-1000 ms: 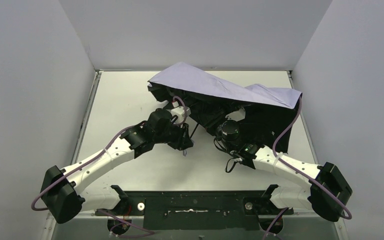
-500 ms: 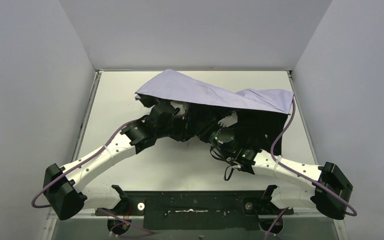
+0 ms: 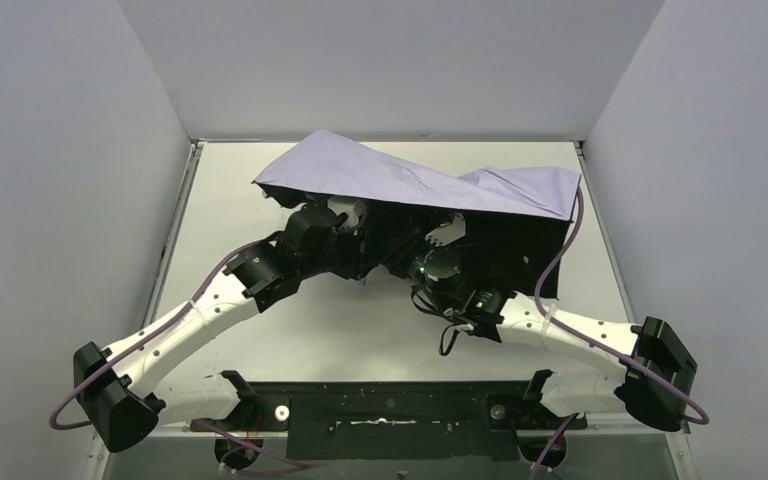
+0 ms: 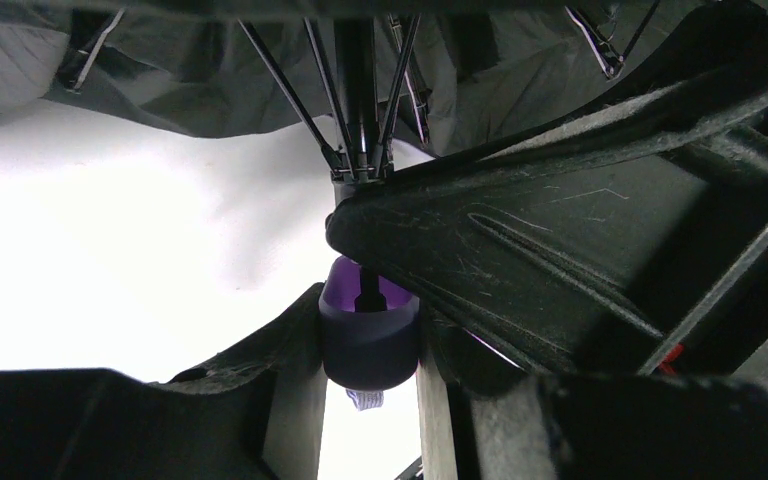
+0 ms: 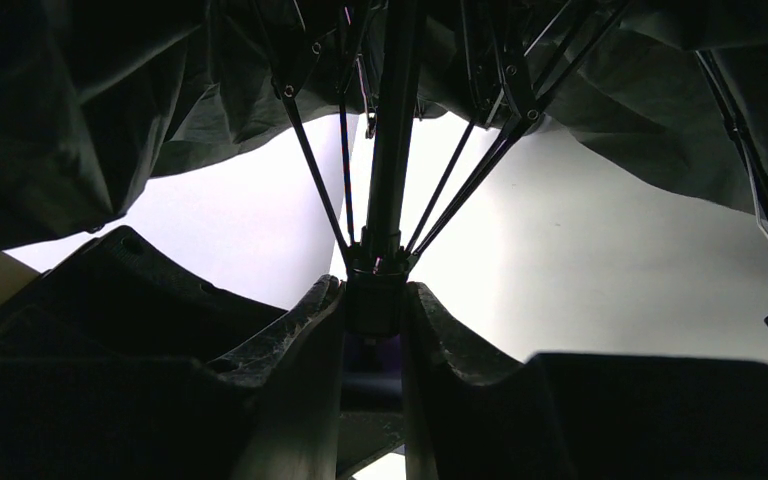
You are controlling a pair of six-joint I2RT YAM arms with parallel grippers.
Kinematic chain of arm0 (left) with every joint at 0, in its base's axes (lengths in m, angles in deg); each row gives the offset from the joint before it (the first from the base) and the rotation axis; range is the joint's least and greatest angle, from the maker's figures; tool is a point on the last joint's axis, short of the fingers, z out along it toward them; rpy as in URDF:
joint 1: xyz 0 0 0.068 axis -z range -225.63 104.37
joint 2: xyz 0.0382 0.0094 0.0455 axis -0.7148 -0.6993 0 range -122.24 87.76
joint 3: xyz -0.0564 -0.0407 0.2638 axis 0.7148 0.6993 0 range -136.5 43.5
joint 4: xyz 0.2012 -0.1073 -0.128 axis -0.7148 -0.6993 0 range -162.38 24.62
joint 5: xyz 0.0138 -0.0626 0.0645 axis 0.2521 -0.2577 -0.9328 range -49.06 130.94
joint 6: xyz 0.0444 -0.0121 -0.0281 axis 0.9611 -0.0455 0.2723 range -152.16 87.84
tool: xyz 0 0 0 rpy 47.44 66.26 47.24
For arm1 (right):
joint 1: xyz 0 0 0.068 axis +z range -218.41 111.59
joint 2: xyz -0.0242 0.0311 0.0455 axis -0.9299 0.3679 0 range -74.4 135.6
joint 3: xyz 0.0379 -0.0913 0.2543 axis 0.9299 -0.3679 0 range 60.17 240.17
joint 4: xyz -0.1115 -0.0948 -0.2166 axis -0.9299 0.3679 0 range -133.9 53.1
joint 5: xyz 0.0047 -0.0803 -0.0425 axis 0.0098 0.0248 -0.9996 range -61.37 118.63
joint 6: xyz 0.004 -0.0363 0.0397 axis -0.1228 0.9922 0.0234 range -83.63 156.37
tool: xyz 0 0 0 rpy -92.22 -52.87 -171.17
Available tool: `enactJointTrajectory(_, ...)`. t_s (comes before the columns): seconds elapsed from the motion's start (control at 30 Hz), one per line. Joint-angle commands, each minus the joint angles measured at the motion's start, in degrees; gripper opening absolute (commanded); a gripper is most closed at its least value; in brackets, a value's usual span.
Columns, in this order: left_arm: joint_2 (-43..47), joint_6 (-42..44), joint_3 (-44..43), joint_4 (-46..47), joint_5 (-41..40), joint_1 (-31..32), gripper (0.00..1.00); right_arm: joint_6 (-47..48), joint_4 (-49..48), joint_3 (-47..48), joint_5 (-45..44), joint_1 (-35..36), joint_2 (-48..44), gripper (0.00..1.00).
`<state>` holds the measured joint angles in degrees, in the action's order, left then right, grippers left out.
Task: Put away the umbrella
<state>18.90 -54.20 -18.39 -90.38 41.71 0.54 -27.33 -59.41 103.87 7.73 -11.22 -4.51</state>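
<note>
I see the umbrella (image 3: 410,180) held up over the far middle of the table (image 3: 240,190), canopy spread left to right. My left gripper (image 4: 370,342) clamps its handle (image 4: 368,350). My right gripper (image 5: 373,300) clamps the shaft's runner (image 5: 372,280).

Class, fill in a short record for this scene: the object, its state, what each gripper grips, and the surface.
object: umbrella, lavender canopy, black underside
state: canopy draped over both wrists, ribs spread
left gripper: shut on the umbrella's lavender handle
right gripper: shut on the runner around the black shaft
surface: pale table
</note>
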Motion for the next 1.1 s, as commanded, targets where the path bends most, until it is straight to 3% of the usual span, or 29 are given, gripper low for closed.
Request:
enactJointTrajectory(0.0, 3.86, 1.28, -7.56, -2.49, -11.46, -1.54, 0.00, 4.83, -3.41, 7.00, 5.10, 2.30, 1.36, 0.00)
enactJointTrajectory(0.17, 5.69, 0.95, -16.97, -17.37, -23.55, 1.94, 0.00, 4.77, -2.38, 13.52, 9.04, 3.75, 4.62, 0.00)
enactJointTrajectory(0.37, 8.16, -6.92, -26.66, -33.90, -39.56, 11.28, 0.00, 3.89, 6.36, 21.55, 10.75, 6.49, 5.47, 0.00)
enactJointTrajectory(0.57, 3.34, -21.19, -40.28, -53.62, -55.03, 26.87, 0.00, 1.43, 10.77, 25.00, 14.10, 9.97, 4.03, 0.00)
enactJointTrajectory(0.77, -8.71, -43.50, -54.83, -79.04, -61.88, 42.30, 0.00, -4.46, 14.75, 23.41, 16.54, 11.89, 1.40, 0.00)
enactJointTrajectory(0.93, -11.15, -49.07, -48.73, -78.09, -61.09, 42.03, 0.00, -8.88, 17.31, 16.56, 13.82, 10.94, -1.04, 0.00)
enactJointTrajectory(1.07, -4.56, -36.09, -33.07, -58.34, -52.63, 33.57, 0.00, -12.84, 13.82, 9.57, 16.16, 7.01, -1.77, 0.00)
